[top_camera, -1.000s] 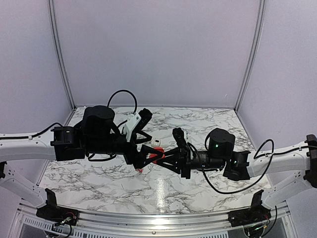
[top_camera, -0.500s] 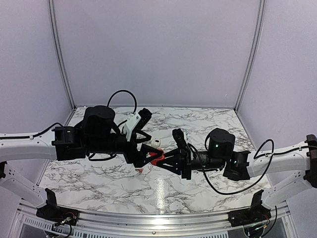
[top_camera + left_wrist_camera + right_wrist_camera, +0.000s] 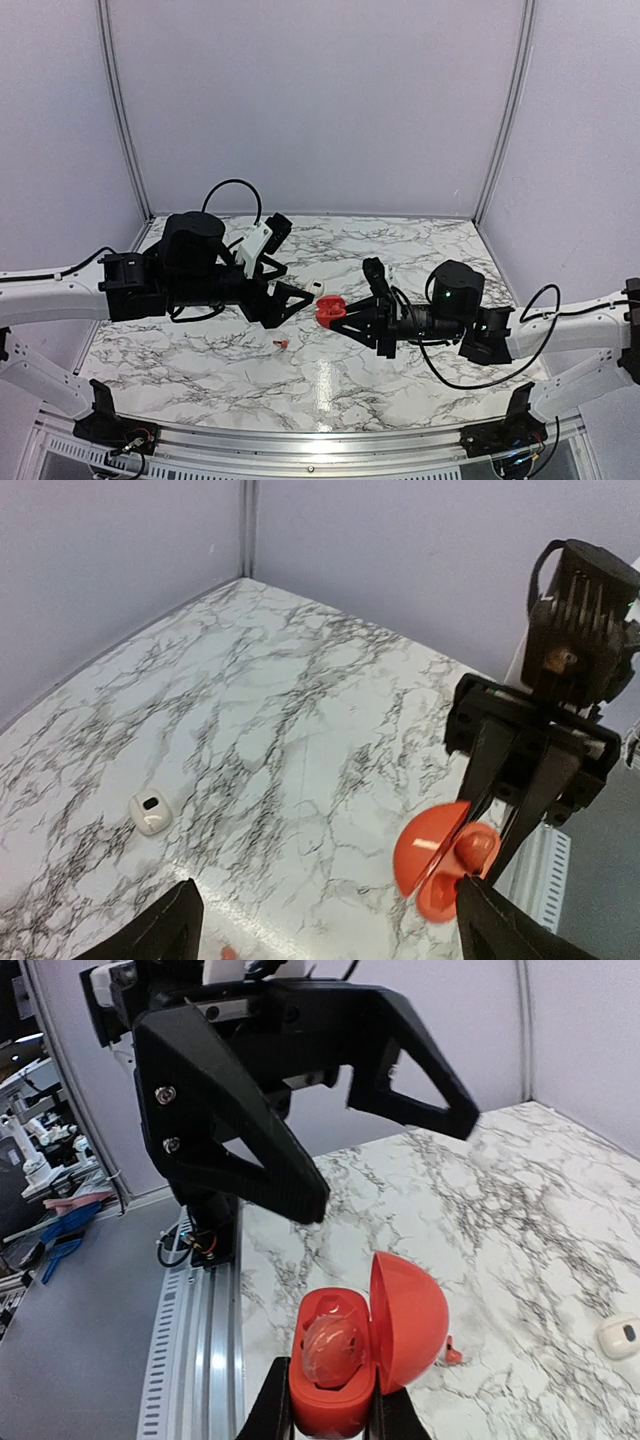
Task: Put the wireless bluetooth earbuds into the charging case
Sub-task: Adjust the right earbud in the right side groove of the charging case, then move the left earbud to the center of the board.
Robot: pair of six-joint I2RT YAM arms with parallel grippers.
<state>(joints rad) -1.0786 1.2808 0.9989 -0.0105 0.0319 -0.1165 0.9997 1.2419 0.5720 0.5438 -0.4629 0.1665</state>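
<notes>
Right gripper [image 3: 338,313] clamping an open red shell [image 3: 365,1345], left gripper [image 3: 297,300] gaping empty.
Both arms are stretching inward (tips near); a small white piece and a small red one are lying on the table [image 3: 430,250].

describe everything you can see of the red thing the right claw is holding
The red case is a small, glossy, plastic-looking clamshell. It is hinged open, with its domed lid standing up beside a rounded base. A translucent reddish piece, possibly an earbud, sits in the base's hollow. The right claw pinches the base from both sides and holds it in the air above the marble table. The open left claw faces it without touching.
</notes>
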